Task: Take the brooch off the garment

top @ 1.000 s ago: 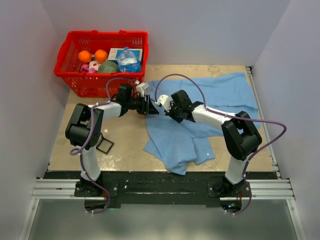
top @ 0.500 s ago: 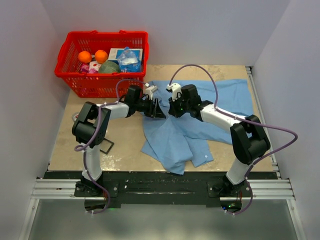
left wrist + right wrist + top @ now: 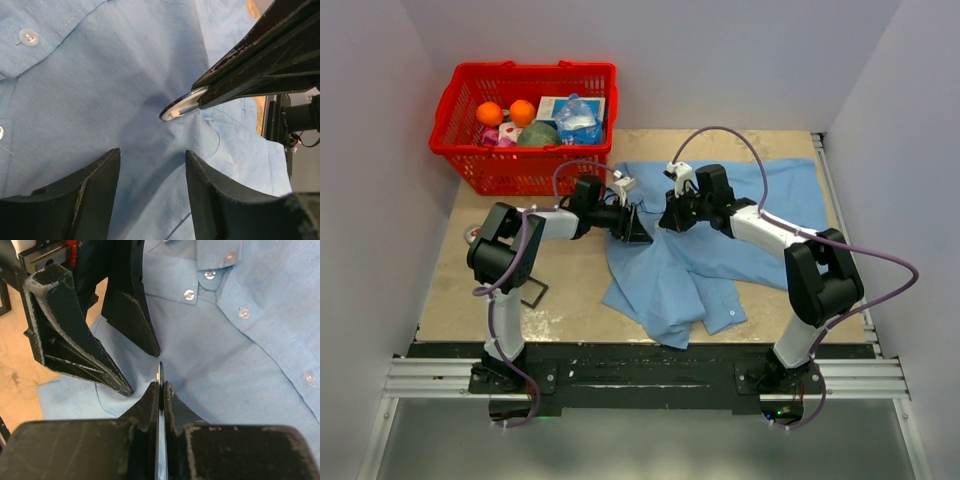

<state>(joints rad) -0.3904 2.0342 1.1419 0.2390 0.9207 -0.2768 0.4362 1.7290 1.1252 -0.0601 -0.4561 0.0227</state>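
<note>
The garment (image 3: 765, 190), a light blue shirt, lies spread over the right half of the table. My right gripper (image 3: 666, 222) is shut on the brooch (image 3: 161, 371), a thin dark disc seen edge-on between its fingers (image 3: 176, 407). In the left wrist view the brooch (image 3: 181, 106) shows a silvery rim, and the cloth (image 3: 100, 90) puckers up to it. My left gripper (image 3: 640, 230) is open just left of the brooch. Its fingers (image 3: 132, 315) straddle a fold of the shirt (image 3: 240, 370), and its tips (image 3: 152, 152) hover above the cloth.
A red basket (image 3: 525, 125) with oranges and packets stands at the back left. A black square frame (image 3: 530, 291) lies on the table by the left arm's base. White buttons (image 3: 244, 314) run along the placket near the collar.
The left gripper has moved a little right and toward the front of the table, the right one a little toward the back. The right gripper's wrist has risen.
</note>
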